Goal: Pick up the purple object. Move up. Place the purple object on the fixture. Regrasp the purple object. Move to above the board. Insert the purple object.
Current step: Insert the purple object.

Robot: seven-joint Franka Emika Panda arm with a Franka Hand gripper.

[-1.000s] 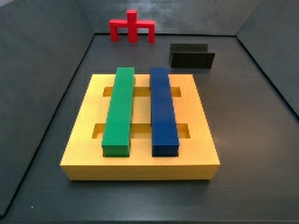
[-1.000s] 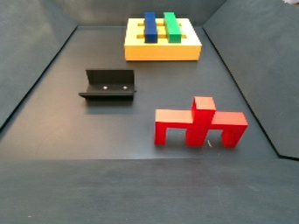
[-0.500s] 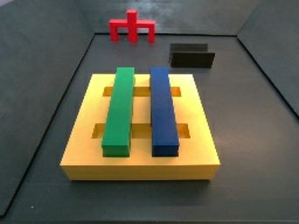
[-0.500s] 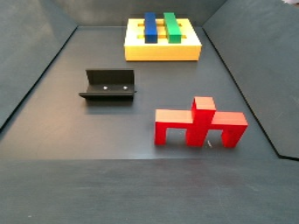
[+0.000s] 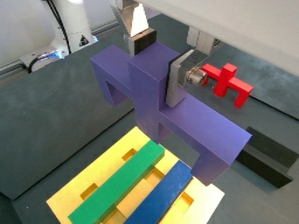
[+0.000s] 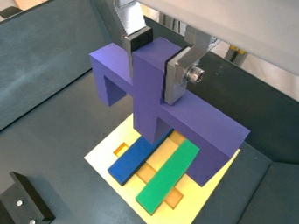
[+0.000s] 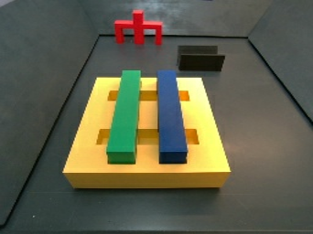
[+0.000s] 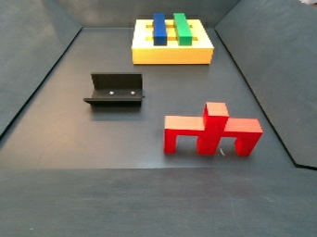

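Note:
In both wrist views my gripper (image 5: 160, 66) (image 6: 156, 59) is shut on the central stem of the purple object (image 5: 163, 109) (image 6: 149, 101). Its wide bar and legs hang below the fingers. The piece hangs in the air over the yellow board (image 5: 87, 179) (image 6: 103, 150), which carries a green bar (image 5: 117, 184) and a blue bar (image 5: 163, 194). The board (image 7: 146, 174) (image 8: 171, 57) also shows in both side views, where neither the gripper nor the purple object appears. The black fixture (image 7: 202, 59) (image 8: 114, 91) (image 5: 268, 162) stands on the floor apart from the board.
A red pronged piece (image 7: 139, 29) (image 8: 210, 131) (image 5: 228, 80) stands upright on the dark floor, away from the board and near the fixture. Dark walls ring the floor in both side views.

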